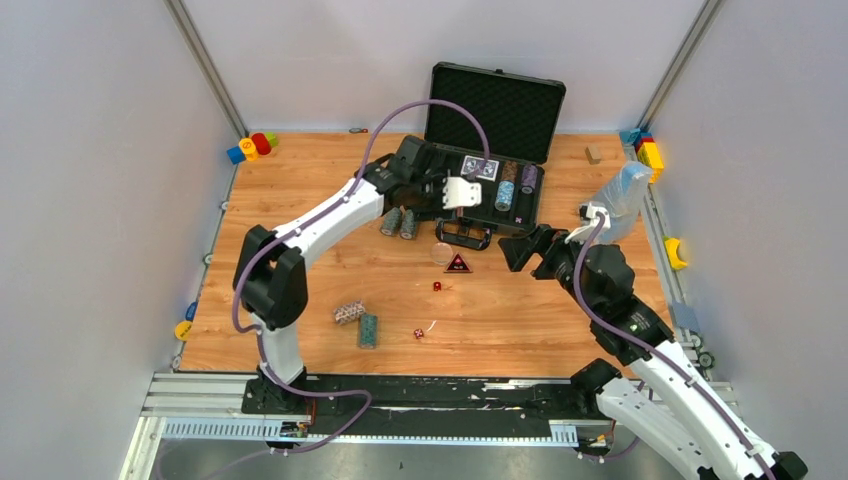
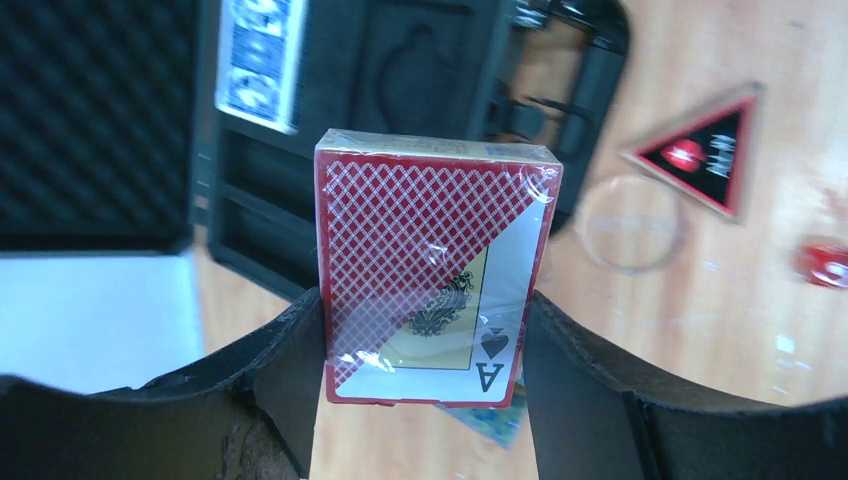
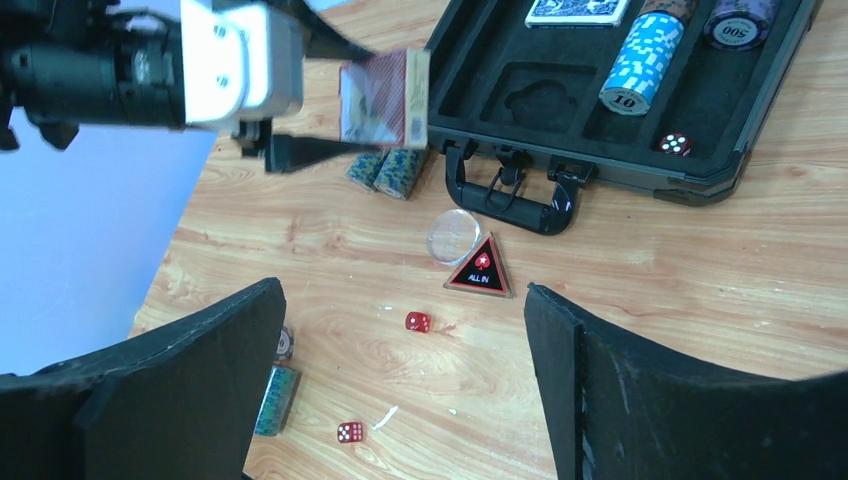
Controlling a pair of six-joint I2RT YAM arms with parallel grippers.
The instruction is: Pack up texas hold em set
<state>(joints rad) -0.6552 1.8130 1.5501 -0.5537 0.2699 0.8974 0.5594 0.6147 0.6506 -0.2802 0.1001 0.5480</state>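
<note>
the left tool (image 2: 420,315) is closed on the red card deck (image 2: 435,250), one finger against each long side, holding it on edge in the air near the front left corner of the open black case (image 3: 620,175). the right tool (image 3: 405,300) hangs wide open and empty over the worktop (image 3: 700,290). to do this step well, carry the deck over the empty recess (image 3: 530,95) beside the blue deck (image 3: 578,10), lay it flat to match the cutout, lower it until it seats, and only then let go.

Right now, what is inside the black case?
A blue card deck, chip rolls and a red die. The left gripper with its red deck hides the case's left end.
</note>
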